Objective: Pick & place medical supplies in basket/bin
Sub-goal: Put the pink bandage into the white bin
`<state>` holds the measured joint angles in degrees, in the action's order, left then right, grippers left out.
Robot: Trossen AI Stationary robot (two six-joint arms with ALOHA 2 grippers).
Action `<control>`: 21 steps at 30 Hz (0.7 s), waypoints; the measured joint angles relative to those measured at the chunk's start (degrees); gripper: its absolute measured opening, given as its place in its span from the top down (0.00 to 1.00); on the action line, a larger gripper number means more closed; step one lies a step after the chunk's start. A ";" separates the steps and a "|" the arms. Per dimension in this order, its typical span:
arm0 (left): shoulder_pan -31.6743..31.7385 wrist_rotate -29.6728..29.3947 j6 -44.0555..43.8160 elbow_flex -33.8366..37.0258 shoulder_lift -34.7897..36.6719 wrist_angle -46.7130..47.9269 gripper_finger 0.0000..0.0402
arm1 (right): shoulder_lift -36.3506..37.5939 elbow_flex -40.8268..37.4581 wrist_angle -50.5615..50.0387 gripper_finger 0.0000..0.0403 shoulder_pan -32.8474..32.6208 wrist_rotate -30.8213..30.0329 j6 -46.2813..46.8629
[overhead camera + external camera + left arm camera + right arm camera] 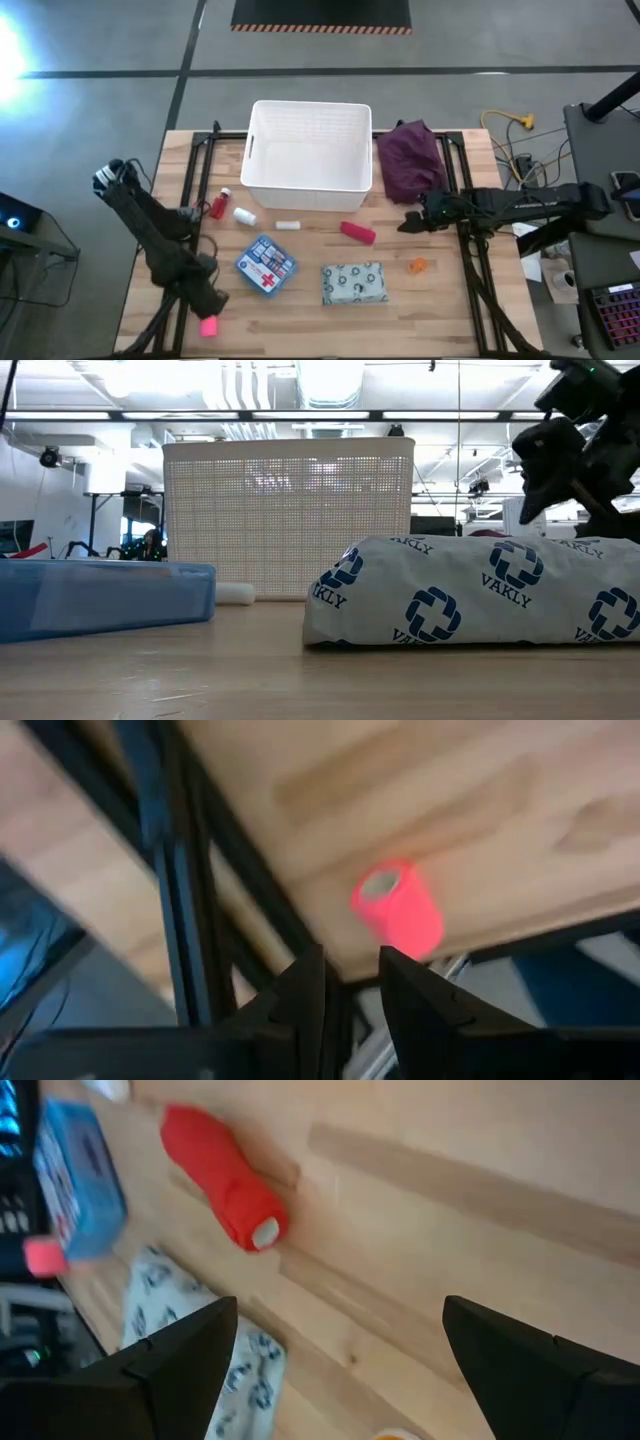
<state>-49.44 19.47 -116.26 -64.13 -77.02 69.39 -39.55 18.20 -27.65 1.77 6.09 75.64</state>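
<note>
The white ribbed basket (310,150) (290,520) stands at the table's far middle. Before it lie a small red bottle (218,206), two white pieces (244,215) (288,225), a red piece (357,232) (225,1175), an orange piece (417,265), the blue packet with a red cross (266,266) (100,595) and the pale green patterned pouch (353,283) (480,595). A pink roll (208,326) (398,905) lies near the near-left edge. My left gripper (207,298) (352,970) hovers just short of it, fingers narrowly apart. My right gripper (410,222) (340,1330) hangs open beyond the red piece, toward the table's right.
A dark purple cloth (410,160) lies right of the basket, close behind my right gripper. Black frame rails (195,180) run along the table's left and right sides. Bare wood shows between the red piece and the orange piece.
</note>
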 joint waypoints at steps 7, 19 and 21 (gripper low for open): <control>0.32 -3.98 -6.63 -3.79 -7.14 -4.59 0.79 | -4.84 -0.33 1.69 0.15 -0.01 5.35 -6.22; 0.65 0.97 -15.13 -19.04 -25.87 2.27 0.38 | -6.33 -0.09 4.28 0.15 -0.01 6.98 -13.26; 0.88 4.11 -16.17 -20.51 -27.33 7.79 0.32 | -6.38 -0.09 4.43 0.15 -0.01 6.98 -13.81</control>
<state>-48.56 23.58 -132.44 -84.64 -104.35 77.18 -45.93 18.11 -23.22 1.76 13.07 61.83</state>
